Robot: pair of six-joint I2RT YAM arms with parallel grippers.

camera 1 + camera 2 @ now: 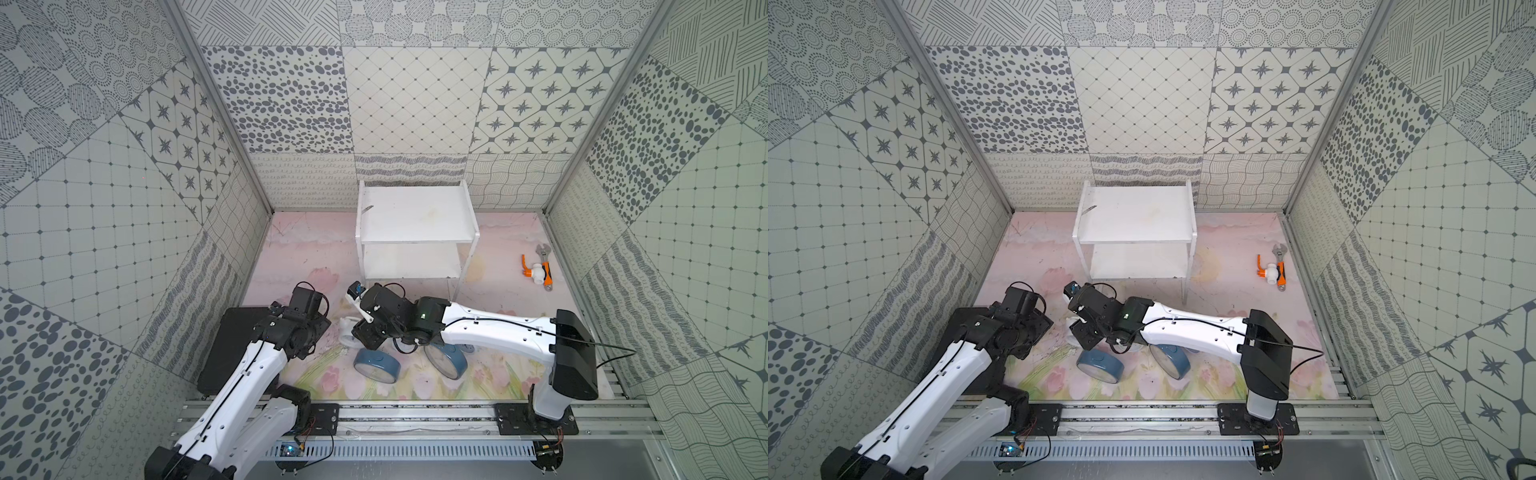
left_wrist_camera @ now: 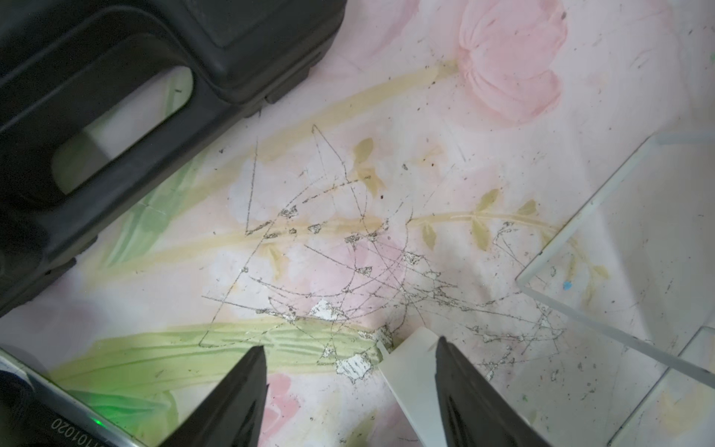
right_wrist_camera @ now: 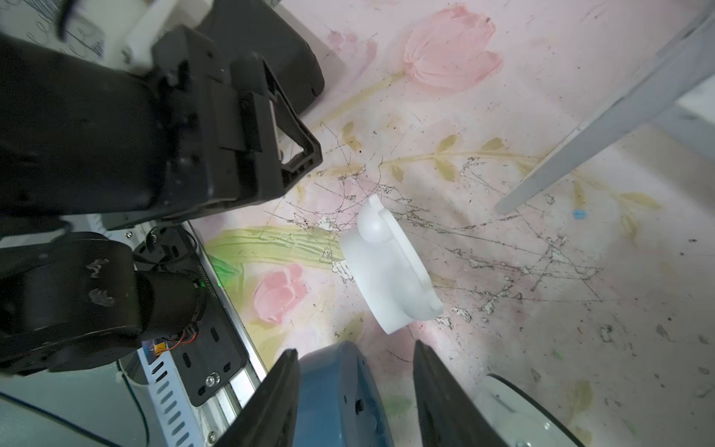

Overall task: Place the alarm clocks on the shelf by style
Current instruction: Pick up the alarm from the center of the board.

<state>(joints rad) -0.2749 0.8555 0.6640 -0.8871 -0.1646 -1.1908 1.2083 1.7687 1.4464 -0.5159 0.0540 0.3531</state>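
— Standing at the back wall, is that the shelf?
— Yes, white and two-tiered, seen in both top views. A black case lies by the left wall.
— The arms?
— Both reach low over the floral mat in front of the shelf. The left gripper has its jaws apart. A white edge sits against one finger, and I cannot tell if they touch. The right gripper is parted too. The left blue clock shows between its fingers, unclamped.
— The clocks?
— The left blue clock and right blue clock stand tilted near the front rail. A white twin-bell clock lies just beyond. An orange-and-white tool rests near the right wall.
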